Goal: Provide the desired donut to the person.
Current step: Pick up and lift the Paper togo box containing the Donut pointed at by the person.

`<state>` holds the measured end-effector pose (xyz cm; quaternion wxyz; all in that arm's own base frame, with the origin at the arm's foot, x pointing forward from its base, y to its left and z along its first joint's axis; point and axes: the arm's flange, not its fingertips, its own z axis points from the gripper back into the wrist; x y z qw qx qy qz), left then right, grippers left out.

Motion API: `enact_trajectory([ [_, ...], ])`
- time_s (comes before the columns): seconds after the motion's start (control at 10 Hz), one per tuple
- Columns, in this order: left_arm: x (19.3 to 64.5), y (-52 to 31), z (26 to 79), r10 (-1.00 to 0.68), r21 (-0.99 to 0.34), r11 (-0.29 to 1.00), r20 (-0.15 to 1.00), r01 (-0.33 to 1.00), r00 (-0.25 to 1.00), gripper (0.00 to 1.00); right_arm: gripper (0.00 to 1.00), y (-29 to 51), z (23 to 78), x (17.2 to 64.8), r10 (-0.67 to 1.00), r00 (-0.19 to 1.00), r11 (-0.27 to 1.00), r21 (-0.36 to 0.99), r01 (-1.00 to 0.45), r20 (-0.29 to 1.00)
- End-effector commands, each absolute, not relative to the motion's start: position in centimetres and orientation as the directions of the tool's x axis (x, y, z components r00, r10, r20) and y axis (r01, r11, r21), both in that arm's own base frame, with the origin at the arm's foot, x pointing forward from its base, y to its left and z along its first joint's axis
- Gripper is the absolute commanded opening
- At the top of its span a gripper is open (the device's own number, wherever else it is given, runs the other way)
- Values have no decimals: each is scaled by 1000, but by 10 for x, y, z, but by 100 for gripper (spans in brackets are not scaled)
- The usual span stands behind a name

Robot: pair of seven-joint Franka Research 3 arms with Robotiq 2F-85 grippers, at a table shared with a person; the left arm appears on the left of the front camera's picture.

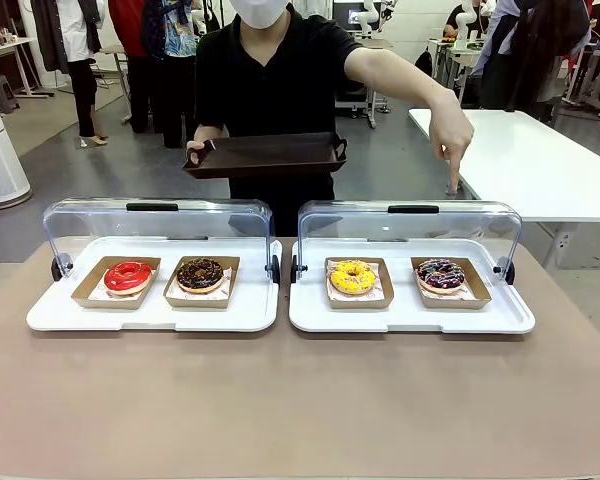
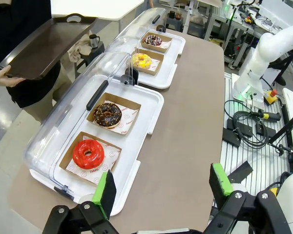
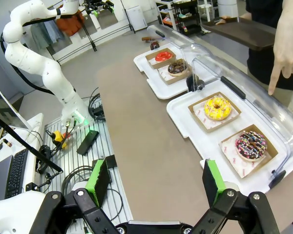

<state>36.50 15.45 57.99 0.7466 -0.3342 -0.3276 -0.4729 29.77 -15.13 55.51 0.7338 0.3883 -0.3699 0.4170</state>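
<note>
The brown table (image 1: pixel 300 400) runs across the front view, and the person (image 1: pixel 280 70) in a black shirt stands at its far side. Two white display cases lie side by side on the tabletop, the left case (image 1: pixel 150 315) and the right case (image 1: pixel 410 318) almost touching at the middle, each with its clear lid raised at the back. The person holds a dark serving tray (image 1: pixel 265 155) level in front of the body, above and behind the cases, gripped at one end by the holding hand (image 1: pixel 195 152).

The left gripper (image 2: pixel 163 180) hangs over the near table edge with its green-padded fingers spread wide and nothing between them. The right gripper (image 3: pixel 155 171) is likewise spread and bare.

The pointing hand (image 1: pixel 452 135) reaches out with one finger aimed down, just behind the right case's lid. Each donut sits in its own brown paper tray – the red donut (image 1: pixel 128 276) and chocolate donut (image 1: pixel 200 273) in the left case, the yellow donut (image 1: pixel 352 276) and the sprinkled donut (image 1: pixel 440 274) in the right, the last one nearest the finger
</note>
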Motion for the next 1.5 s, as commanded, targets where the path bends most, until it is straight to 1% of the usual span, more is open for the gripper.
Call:
enact_trajectory([
  [0.0, 365, 154, 581, -484, -190, 326, 808, 926, 336, 100, 100, -152, 554, 299, 323, 380, 349, 264, -899, 867],
  [0.5, 365, 154, 581, -484, -190, 326, 808, 926, 336, 100, 100, -151, 555, 298, 325, 379, 351, 261, -899, 867],
  [0.7, 365, 154, 581, -484, -190, 326, 808, 926, 336, 100, 100, -108, 565, 306, 469, 349, 291, 231, -928, 811],
  [0.9, 365, 154, 581, -484, -190, 326, 808, 926, 336, 100, 100, -58, 565, 315, 622, 308, 245, 195, -950, 720],
  [1.2, 365, 154, 581, -484, -190, 326, 808, 926, 336, 100, 100, -7, 536, 331, 813, 244, 255, 53, -966, 528],
  [1.4, 365, 154, 581, -484, -190, 326, 808, 926, 336, 100, 100, 18, 508, 340, 886, 202, 242, -45, -969, 417],
])
